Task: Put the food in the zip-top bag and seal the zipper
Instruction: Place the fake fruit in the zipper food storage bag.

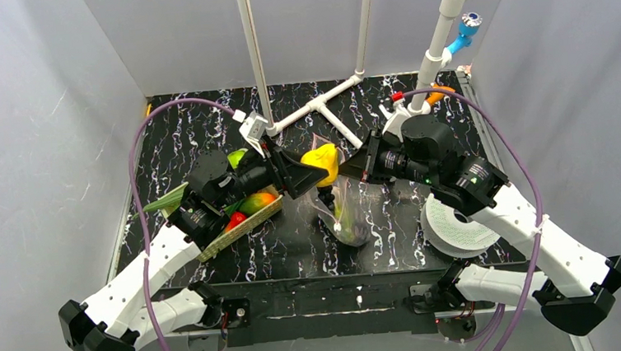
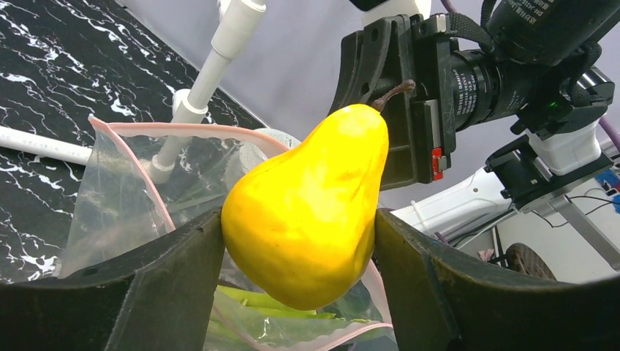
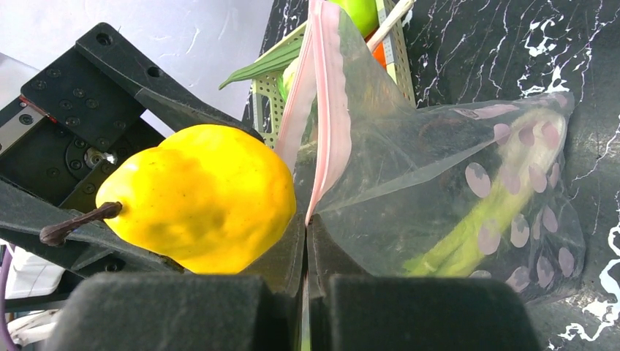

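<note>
This is a robotics lab test cell, not a home or a shop. Plain grey wall panels [image 1: 39, 120] box in a black, white-veined marble-pattern table [image 1: 295, 243]. Two white jointed robot arms [image 1: 156, 261] [image 1: 543, 242] are bolted at its near edge, trailing purple cables [image 1: 135, 171]. A white plastic pipe frame [image 1: 319, 105] stands behind them.

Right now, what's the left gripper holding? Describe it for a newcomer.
At the centre of the black marble table is the clear zip-top bag. Just above it, the left gripper clamps a pear: solid bright yellow with a brown stem, held aloft, unlike the food lying in the basket.
</note>
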Controlling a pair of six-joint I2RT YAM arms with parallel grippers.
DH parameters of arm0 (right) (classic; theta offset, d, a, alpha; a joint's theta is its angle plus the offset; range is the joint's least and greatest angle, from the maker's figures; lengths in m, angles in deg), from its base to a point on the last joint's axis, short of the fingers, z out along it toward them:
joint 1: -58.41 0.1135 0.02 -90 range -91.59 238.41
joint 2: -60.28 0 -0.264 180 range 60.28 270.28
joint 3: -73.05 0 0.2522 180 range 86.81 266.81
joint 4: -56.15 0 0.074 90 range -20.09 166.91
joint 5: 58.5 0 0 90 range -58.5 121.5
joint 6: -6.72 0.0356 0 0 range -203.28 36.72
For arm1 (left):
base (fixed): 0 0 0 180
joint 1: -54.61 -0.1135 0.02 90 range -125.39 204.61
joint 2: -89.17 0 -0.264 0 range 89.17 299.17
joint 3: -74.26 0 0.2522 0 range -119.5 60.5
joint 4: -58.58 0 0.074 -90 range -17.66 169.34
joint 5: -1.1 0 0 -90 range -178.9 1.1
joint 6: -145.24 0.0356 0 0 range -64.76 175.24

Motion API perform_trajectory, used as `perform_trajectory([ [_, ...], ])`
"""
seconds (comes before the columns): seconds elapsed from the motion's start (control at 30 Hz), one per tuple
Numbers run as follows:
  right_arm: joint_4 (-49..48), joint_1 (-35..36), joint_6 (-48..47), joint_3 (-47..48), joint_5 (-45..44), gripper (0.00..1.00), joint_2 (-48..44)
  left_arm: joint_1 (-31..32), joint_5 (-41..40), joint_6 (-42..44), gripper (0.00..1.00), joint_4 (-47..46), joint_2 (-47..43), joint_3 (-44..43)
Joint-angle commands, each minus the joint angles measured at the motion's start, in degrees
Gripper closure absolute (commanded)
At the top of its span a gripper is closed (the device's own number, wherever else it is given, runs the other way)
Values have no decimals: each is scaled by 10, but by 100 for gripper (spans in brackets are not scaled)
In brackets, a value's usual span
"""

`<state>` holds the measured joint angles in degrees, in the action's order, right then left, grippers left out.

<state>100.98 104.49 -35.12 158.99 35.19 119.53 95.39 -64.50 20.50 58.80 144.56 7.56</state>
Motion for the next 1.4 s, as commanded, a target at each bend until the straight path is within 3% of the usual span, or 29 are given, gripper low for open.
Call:
perform_trajectory([
  [0.0,-63,-5,14,1,9,99,-24,4,5,18,27,-30,-10,5],
  [0.2,-65,-8,18,-5,11,99,-28,4,-6,28,13,-12,-11,6],
  [0.43,-64,-13,19,-11,13,99,-33,4,-17,56,11,36,-22,-20],
  [0.67,-61,-18,20,-15,16,99,-37,4,-57,116,15,207,-41,-84],
  [1.0,-58,-23,15,-20,19,99,-45,4,-384,227,9,489,-52,-143],
  [1.27,-56,-29,14,-23,31,99,-42,-5,-574,235,2,526,-9,-81],
  [1.37,-54,-31,13,-21,32,99,-43,-47,-590,192,2,522,3,-54],
])
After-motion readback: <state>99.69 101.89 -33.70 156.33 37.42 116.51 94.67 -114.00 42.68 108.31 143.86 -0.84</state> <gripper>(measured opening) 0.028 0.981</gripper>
